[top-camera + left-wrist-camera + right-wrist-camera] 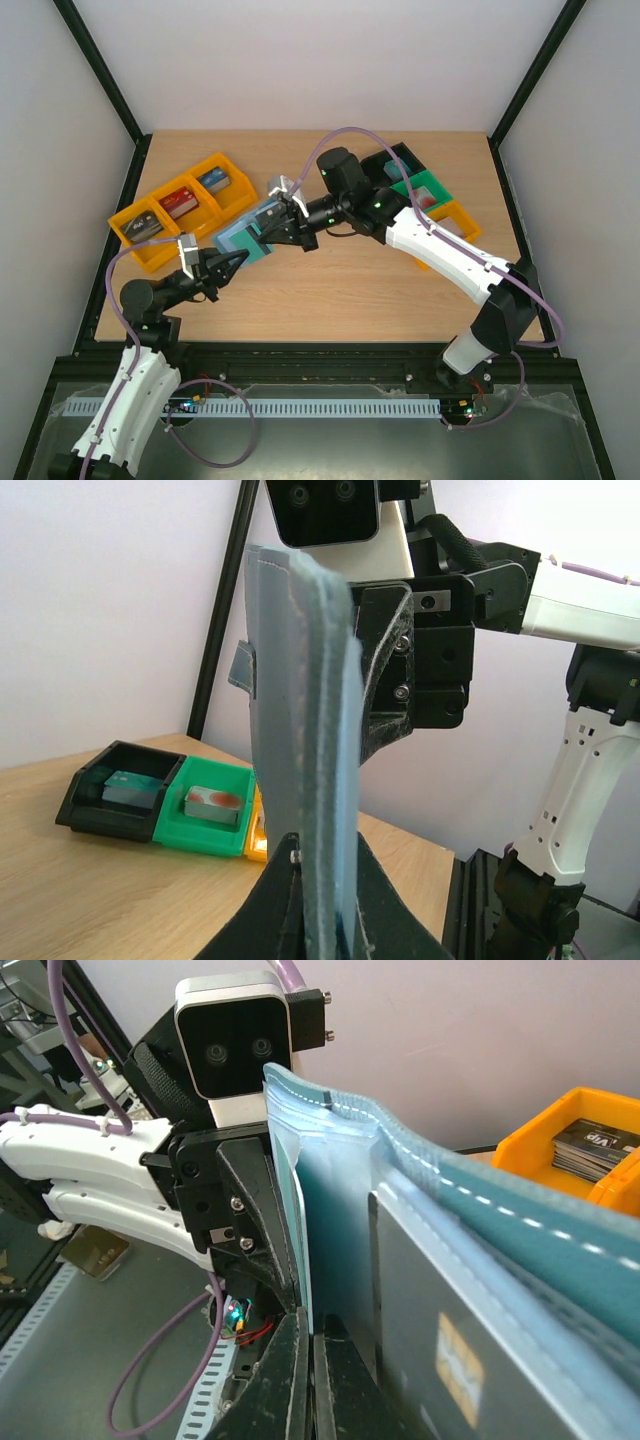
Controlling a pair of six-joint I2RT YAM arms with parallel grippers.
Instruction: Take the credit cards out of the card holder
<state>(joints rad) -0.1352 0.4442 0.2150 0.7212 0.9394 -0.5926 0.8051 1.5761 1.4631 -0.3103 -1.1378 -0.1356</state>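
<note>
The card holder point(250, 236), mid-frame above the tabletop, looks soft and floppy. The left pincer point(322, 865) and right pincer point(312, 1335) each pinch a fabric edge. I'd take the stiff, slick credit card point(430, 1330) by its exposed edge.

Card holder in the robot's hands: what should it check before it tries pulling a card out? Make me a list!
1. Left gripper shut on the card holder: ok.
2. Right gripper shut on its pale inner edge: ok.
3. Holder up off the table: ok.
4. A credit card showing in a pocket: ok.
5. Right gripper pinching that card itself: no.
</note>
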